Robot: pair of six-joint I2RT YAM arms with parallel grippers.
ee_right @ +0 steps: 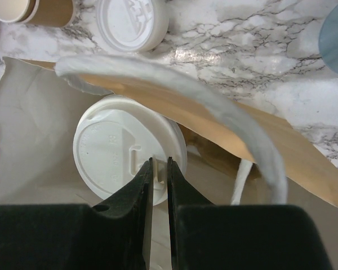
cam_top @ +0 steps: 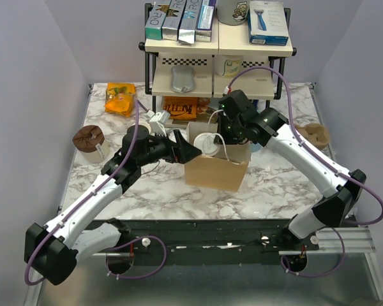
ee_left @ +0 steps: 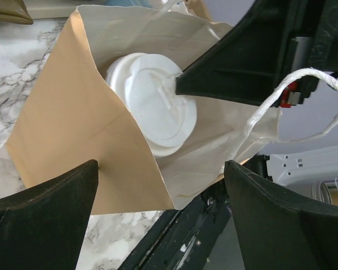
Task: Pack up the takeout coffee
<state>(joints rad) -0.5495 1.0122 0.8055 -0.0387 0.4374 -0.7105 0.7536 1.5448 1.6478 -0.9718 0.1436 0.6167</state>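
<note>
The takeout coffee [ee_right: 112,152] sits inside the open brown paper bag [cam_top: 217,172], and only its round white lid [ee_left: 158,107] shows. My right gripper [ee_right: 159,163] reaches down into the bag and is shut on the lid's raised edge. It also shows in the top view [cam_top: 225,137]. My left gripper [ee_left: 160,166] is open at the bag's left side, its fingers spread either side of the bag's near corner [ee_left: 67,140]. The bag's white rope handle [ee_right: 214,107] arches over the cup.
A loose white lid [ee_right: 132,22], a lidless tan cup [ee_right: 39,10] and a light-blue cup [ee_right: 335,39] stand behind the bag. A shelf rack [cam_top: 217,57] is at the back. An orange snack bag [cam_top: 120,99] and a brown round thing [cam_top: 88,137] lie at the left.
</note>
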